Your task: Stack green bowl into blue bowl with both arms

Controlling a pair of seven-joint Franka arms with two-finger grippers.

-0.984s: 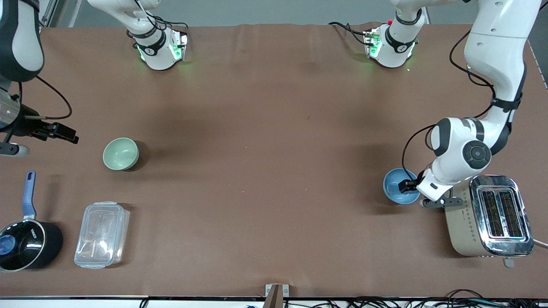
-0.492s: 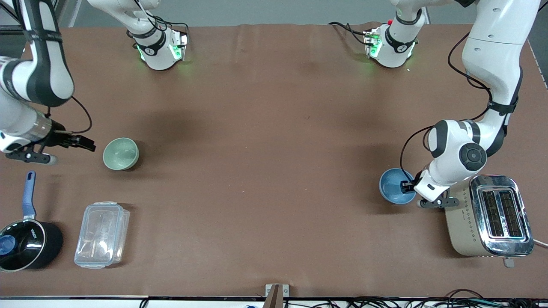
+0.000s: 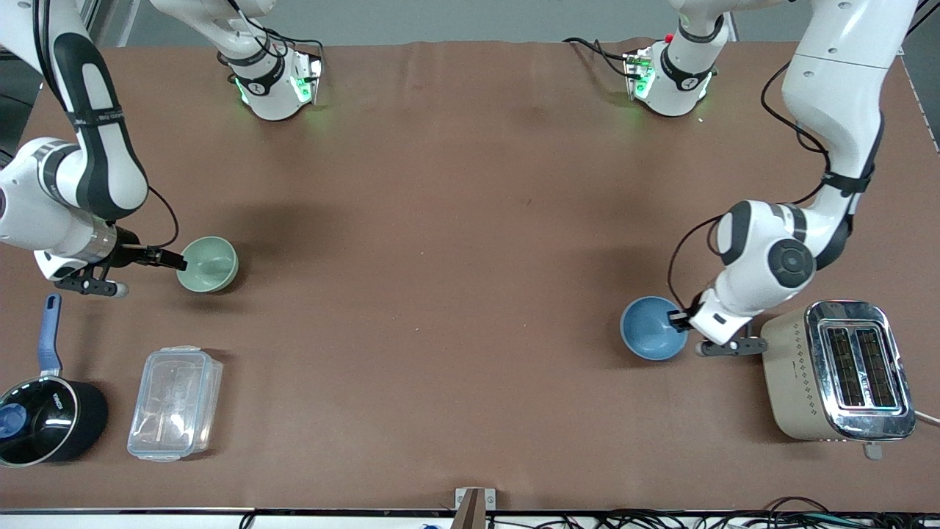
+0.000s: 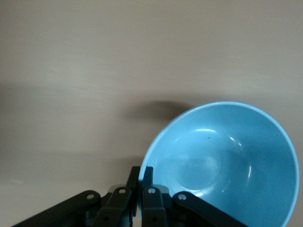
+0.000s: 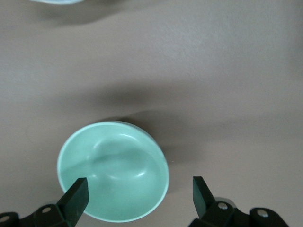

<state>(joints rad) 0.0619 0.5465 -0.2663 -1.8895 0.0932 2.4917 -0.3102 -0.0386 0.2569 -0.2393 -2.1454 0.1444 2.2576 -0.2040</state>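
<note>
The left arm bends low beside the toaster (image 3: 837, 371), its left gripper (image 3: 677, 319) pinching the blue bowl (image 3: 652, 328) by the rim. The right gripper (image 5: 137, 194) hangs spread wide over the green bowl (image 3: 208, 264).

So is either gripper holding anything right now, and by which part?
The left gripper is shut on the blue bowl, pinching its rim. The right gripper is open at the green bowl and holds nothing yet.
</note>
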